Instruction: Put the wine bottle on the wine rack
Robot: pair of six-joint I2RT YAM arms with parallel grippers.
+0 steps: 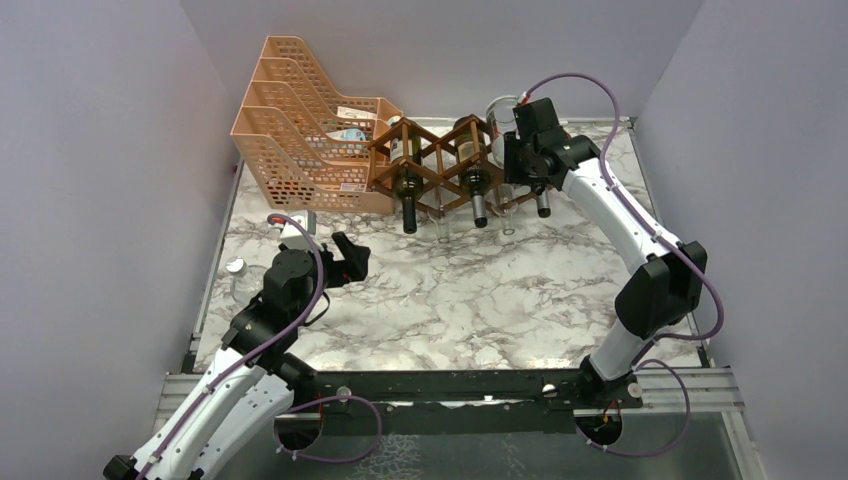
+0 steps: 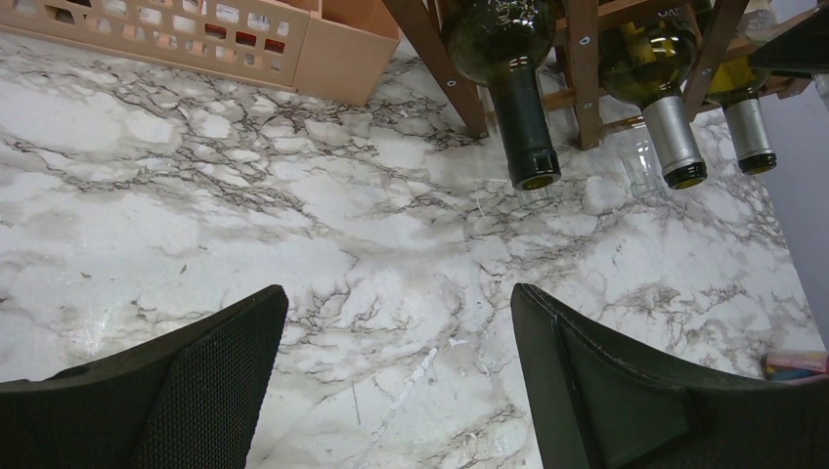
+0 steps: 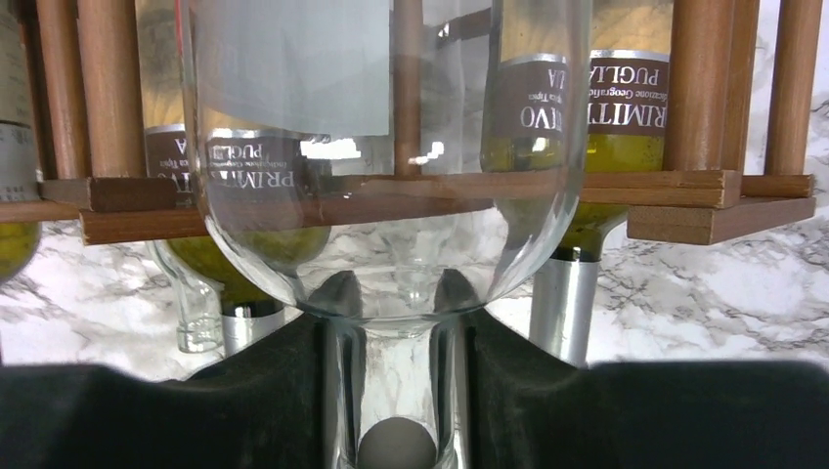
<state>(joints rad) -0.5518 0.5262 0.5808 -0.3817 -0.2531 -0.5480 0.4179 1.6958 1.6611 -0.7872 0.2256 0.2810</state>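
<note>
The right gripper [image 3: 396, 337] is opening its fingers [image 3: 244, 391] around the neck of the clear wine bottle [image 3: 391, 195], just below the shoulder. The bottle's body points away from the wrist, up against the slats at the right end of the wine rack [image 1: 440, 165]. Whether it sits in an opening cannot be told. Green bottles [image 1: 407, 185] lie in the rack with their necks jutting toward the arms. The left gripper [image 2: 396, 303] hovers over the marble table [image 1: 480, 300], well apart from the rack, fingers spread and holding nothing.
</note>
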